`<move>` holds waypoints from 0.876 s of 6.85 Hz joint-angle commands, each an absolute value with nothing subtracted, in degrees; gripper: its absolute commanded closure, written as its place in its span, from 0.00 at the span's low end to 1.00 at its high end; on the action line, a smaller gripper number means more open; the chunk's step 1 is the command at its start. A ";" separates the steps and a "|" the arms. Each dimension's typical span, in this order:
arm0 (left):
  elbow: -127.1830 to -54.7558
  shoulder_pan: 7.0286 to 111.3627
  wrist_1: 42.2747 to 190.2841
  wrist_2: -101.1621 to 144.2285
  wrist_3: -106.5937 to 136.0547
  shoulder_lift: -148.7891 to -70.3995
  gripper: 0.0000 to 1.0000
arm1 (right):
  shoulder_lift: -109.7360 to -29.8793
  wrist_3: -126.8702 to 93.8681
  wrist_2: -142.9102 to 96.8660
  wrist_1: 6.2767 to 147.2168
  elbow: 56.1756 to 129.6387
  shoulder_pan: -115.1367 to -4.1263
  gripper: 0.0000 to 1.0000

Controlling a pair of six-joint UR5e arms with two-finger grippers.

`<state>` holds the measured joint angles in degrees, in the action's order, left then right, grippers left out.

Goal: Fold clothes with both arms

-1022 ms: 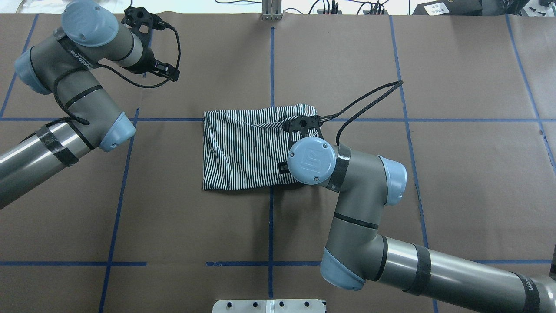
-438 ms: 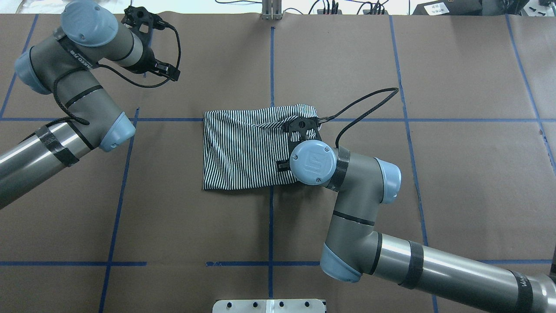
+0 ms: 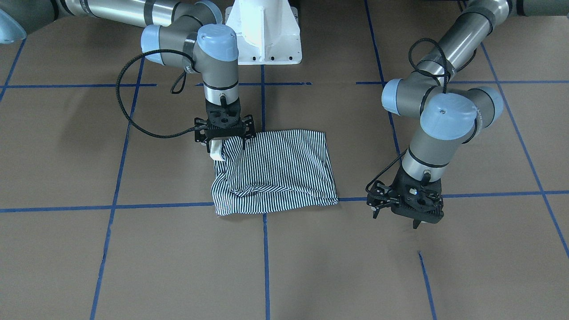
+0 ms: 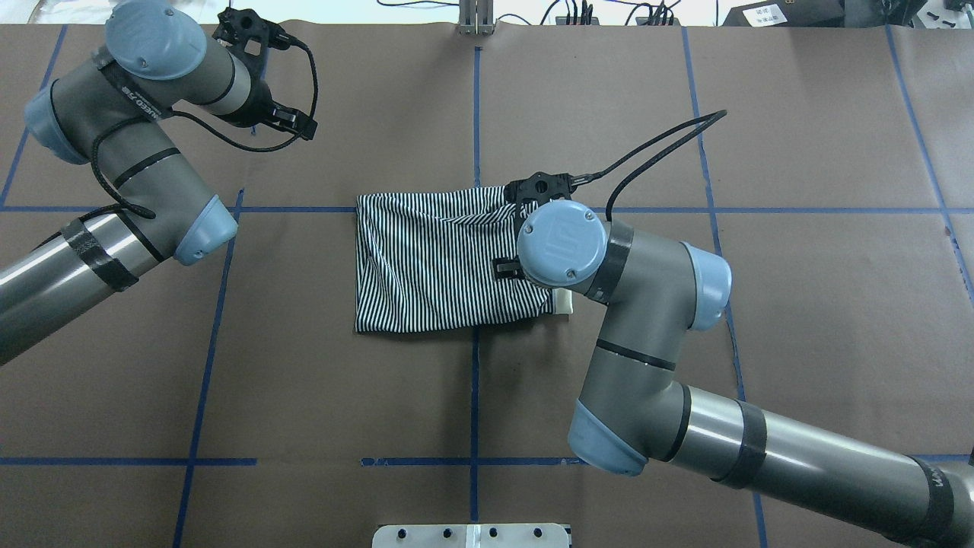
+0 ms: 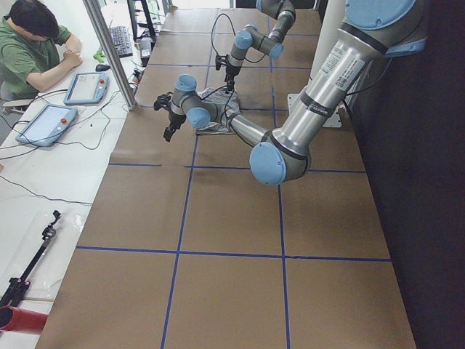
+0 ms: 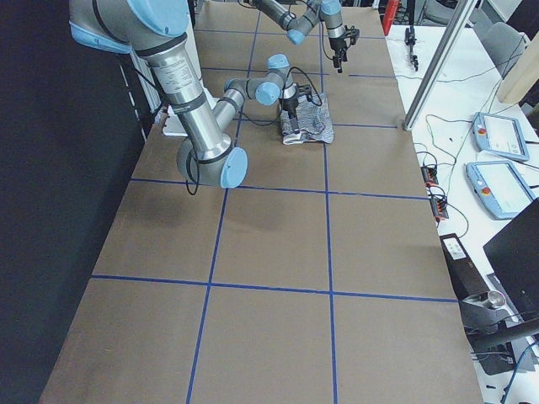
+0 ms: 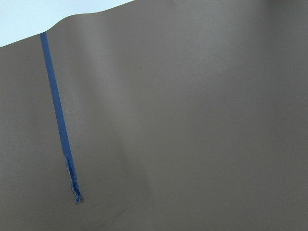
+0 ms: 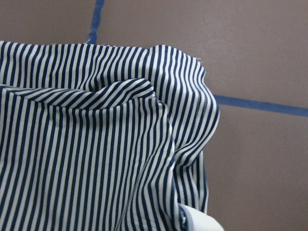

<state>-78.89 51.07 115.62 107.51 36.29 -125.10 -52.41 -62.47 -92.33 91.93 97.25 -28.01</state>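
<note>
The tabletop [image 4: 761,342] is covered in brown paper with a blue tape grid; bare surface surrounds the polo shirt [image 4: 434,262] on all sides. The shirt lies folded near centre, long axis left-right in the overhead view, cream collar [image 3: 216,151] at its right end. The right end effector [image 3: 224,133] is above that end; it is open and holds nothing. The left end effector [image 3: 411,204] is over bare paper, well apart; it is open and empty.
</note>
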 commanded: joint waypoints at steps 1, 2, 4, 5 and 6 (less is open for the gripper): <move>-84.08 51.24 114.88 107.93 36.21 -122.54 0.00 | -52.64 -54.63 -102.24 99.03 102.38 -36.68 0.00; -89.16 53.85 113.65 111.93 35.17 -118.60 0.00 | -54.13 -46.58 -109.00 99.23 102.39 -43.87 0.00; -96.91 62.70 107.79 115.75 18.55 -111.22 0.00 | -61.22 -22.81 -119.92 100.80 102.04 -60.91 0.00; -97.99 69.11 104.80 117.23 8.28 -108.40 0.00 | -66.13 -10.32 -123.36 100.81 101.43 -68.39 0.00; -97.30 76.65 104.07 120.99 0.26 -106.37 0.00 | -70.62 -0.36 -125.57 100.64 99.77 -75.34 0.00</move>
